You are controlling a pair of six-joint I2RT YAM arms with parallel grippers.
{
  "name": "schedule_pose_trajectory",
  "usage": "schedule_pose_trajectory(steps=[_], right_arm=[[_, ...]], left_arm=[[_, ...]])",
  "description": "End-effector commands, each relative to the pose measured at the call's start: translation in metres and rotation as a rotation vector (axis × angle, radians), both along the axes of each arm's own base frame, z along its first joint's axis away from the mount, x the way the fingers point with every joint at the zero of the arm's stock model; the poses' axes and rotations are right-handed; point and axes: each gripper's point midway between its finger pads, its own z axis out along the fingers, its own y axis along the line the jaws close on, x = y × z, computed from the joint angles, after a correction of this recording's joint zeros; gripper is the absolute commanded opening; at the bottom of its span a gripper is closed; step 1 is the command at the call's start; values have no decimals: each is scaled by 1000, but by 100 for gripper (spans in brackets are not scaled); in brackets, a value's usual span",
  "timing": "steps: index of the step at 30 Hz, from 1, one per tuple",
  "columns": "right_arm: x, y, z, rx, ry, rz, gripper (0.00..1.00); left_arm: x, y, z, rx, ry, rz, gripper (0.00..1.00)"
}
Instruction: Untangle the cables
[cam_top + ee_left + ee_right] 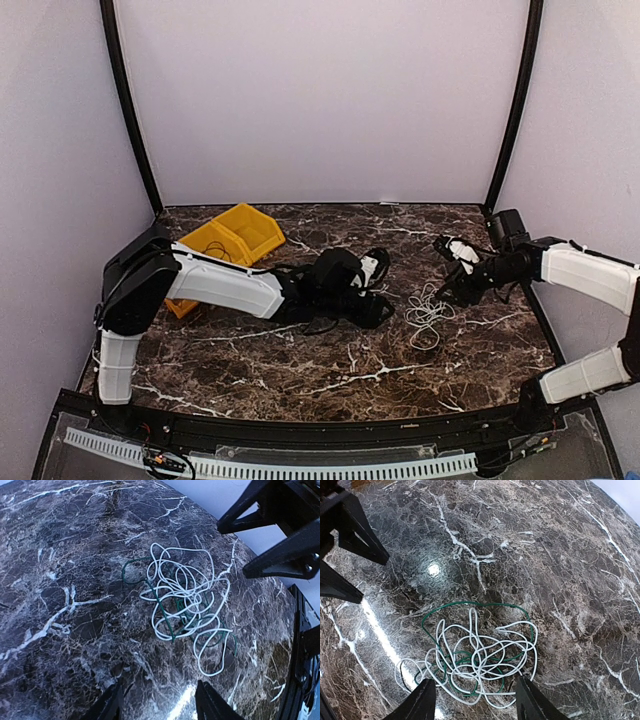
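A: Checking the margins first. Where does the tangle sit?

B: The cables lie right of centre on the marble table. A white cable is looped through a green cable, both flat on the surface. There is bare marble on every side. The table's right edge is nearer than the left.

A: Claws?

B: The left gripper hangs just left of the heap and the right gripper just beyond it to the right. Each has its fingers apart, with nothing between them.

A: Anything in the way?

B: A yellow bin sits at the far left, beyond the left arm — well apart from the cables. The two claws face each other across the heap.
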Motion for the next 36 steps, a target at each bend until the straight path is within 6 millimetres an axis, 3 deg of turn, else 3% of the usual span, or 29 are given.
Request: schedule_pose_trajectory(steps=[1,2,3,4,7,9,15,22,26,27,28,31,36], right_arm=[[4,4,10,61,-37,2,57],[4,5,10,60,-37,2,57],[4,5,9,60,-35,3,57],[4,5,9,60,-35,5,57],[5,6,8,61,-29,12,57],[5,5,8,56,-27,10,57],[4,4,14,59,-56,9,57],[4,4,10,51,-47,10,57],[3,6,8,58,-37,23,57],[2,7,6,61,-31,30,57],[1,8,6,66,-25,38,57],[0,15,2,66,-17,73,57],[-5,48,-8,-25,-27,188,56]], left_arm=[[12,-27,20,-124,64,74,53],[14,-30,7,-105,82,85,53],[18,-36,12,-110,83,89,53],[19,-38,0,-99,102,96,53],[20,-51,1,-134,118,85,51],[22,-56,-10,-125,143,86,48],[22,-66,-22,-133,204,92,31],[22,-70,-23,-139,209,73,4],[16,-60,-22,-137,209,66,0],[15,-58,-9,-157,202,62,0],[10,-51,-14,-148,211,58,0],[-1,-34,13,-194,205,51,0],[-19,3,24,-198,218,75,0]])
